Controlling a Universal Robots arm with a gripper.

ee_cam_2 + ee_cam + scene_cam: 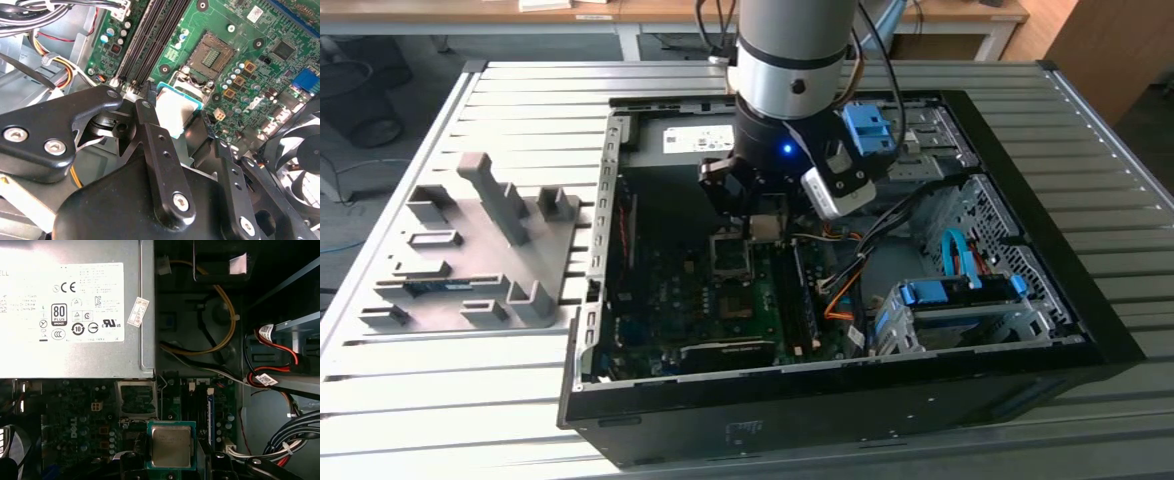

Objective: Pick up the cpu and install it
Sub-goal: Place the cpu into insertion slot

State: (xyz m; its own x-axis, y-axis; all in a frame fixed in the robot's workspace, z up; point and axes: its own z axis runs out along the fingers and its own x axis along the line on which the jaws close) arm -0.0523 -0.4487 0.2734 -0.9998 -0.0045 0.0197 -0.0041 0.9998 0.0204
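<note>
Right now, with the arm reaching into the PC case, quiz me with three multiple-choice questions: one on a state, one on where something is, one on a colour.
1. The socket on the motherboard is:
A) filled with a chip
B) empty
C) covered by a cooler

2. The cpu is:
A) seated in the socket
B) lying on the table outside the case
C) held in the gripper above the motherboard

3. The cpu's top is:
A) silver-grey
B) red
C) black

Answers:
1 B: the socket's bare contact field shows in the second wrist view.
2 C: the gripper clamps the cpu's edges, just beside the socket.
3 A: the top is dull metal with a green edge around it in the first wrist view.
</note>
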